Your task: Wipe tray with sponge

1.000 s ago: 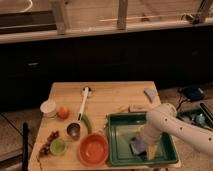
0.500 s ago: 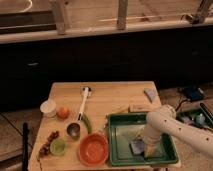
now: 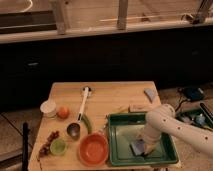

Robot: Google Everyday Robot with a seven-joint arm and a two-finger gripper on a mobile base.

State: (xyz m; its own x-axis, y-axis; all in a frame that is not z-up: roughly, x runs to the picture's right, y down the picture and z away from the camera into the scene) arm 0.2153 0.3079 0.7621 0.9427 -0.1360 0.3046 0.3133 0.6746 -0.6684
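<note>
One desk filled the lower middle of the frame, with the green tray on its lower right part. From the right edge the white arm reached in and bent down over the tray. Just left of the tray sat an orange bowl. The bluish sponge lay on the tray floor, low and central. Over the last second the pincer had edged lower and leftward onto the sponge, which hardly shifted. It had just closed, but whether it gripped the sponge I could not tell. Wiping looked barely begun, with most of the tray floor yet to cover.
</note>
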